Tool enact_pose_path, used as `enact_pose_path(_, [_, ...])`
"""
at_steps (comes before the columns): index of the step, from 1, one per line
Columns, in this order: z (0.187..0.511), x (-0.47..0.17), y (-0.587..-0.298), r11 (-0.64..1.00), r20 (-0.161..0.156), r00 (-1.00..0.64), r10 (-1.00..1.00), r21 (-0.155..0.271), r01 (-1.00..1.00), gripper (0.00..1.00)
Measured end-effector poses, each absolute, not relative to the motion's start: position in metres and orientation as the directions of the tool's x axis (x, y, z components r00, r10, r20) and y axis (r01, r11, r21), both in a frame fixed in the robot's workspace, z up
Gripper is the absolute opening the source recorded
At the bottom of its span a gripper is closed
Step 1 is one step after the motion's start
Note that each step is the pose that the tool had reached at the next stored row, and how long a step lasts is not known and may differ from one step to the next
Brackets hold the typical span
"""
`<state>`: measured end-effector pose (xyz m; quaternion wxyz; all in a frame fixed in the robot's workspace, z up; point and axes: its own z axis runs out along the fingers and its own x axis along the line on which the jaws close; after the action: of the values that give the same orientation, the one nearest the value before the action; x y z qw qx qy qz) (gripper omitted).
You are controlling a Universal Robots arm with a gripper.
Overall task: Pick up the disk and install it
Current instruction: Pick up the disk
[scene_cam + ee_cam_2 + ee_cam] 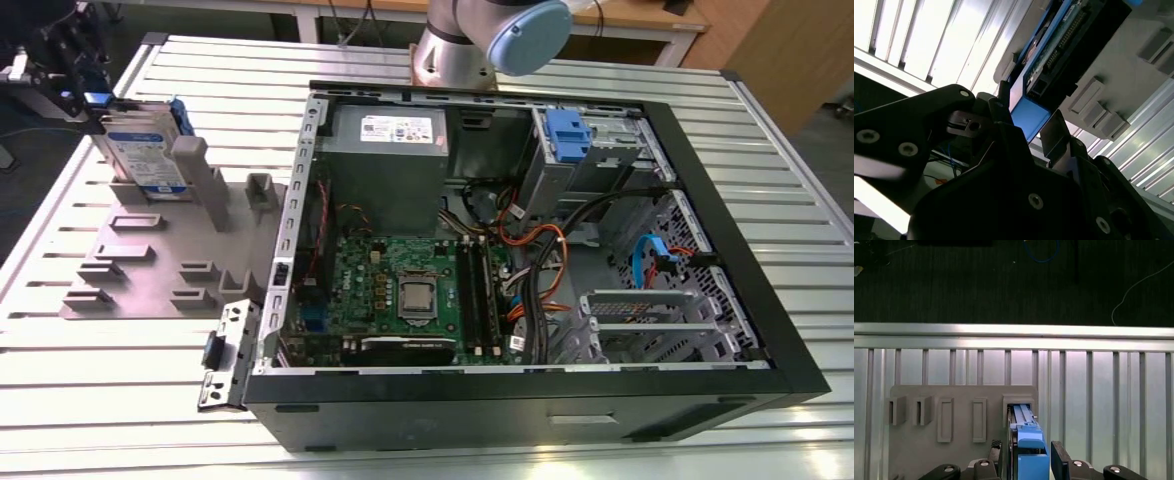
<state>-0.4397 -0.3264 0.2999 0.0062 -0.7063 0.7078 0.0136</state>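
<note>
The disk (140, 150), silver-grey with a white-and-blue label in a blue carrier, stands upright in a slot of the grey fixture (147, 265) at the exterior view's left. My gripper (96, 98) is at the disk's upper end. In both wrist views the blue carrier end (1031, 452) (1026, 117) lies between the two black fingers (1060, 462) (1056, 131), which do not yet grip it. The gripper (1031, 462) is closing on the disk, and the disk still sits in its slot.
The open computer case (747, 300) lies at the exterior view's right, with a drive bay holding a lone blue bracket (567, 135) and the grey power supply (387, 135). The fixture has several empty slots (944, 420). The slatted table's edge rail (1014, 330) runs just beyond the fixture.
</note>
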Motion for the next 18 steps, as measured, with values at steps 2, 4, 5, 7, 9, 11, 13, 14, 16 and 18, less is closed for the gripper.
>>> enact_pose_path(2, [0.3, -0.44, -0.326, 0.002, -0.028, -0.002, -1.0, 0.01, -1.0, 0.51])
enact_pose_path(4, [0.3, -0.44, -0.324, 0.002, -0.028, -0.002, -1.0, 0.01, -1.0, 0.51])
enact_pose_path(5, [0.299, -0.44, -0.324, 0.002, -0.028, -0.002, -1.0, 0.01, -1.0, 0.51])
enact_pose_path(7, [0.298, -0.44, -0.324, 0.002, -0.028, -0.002, -1.0, 0.011, -1.0, 0.51])
enact_pose_path(9, [0.297, -0.44, -0.324, 0.002, -0.028, -0.002, -1.0, 0.014, -1.0, 0.51])
enact_pose_path(11, [0.295, -0.44, -0.323, 0.002, -0.028, -0.002, -1.0, 0.018, -1.0, 0.51])
enact_pose_path(13, [0.294, -0.44, -0.324, 0.002, -0.028, -0.003, -1.0, 0.019, -1.0, 0.51])
enact_pose_path(14, [0.293, -0.44, -0.324, 0.002, -0.028, -0.002, -1.0, 0.019, -1.0, 0.51])
enact_pose_path(16, [0.29, -0.44, -0.324, 0.001, -0.028, -0.002, -1.0, 0.019, -1.0, 0.51])
enact_pose_path(18, [0.288, -0.44, -0.324, -0.002, -0.028, 0.001, -1.0, 0.019, -1.0, 0.51])
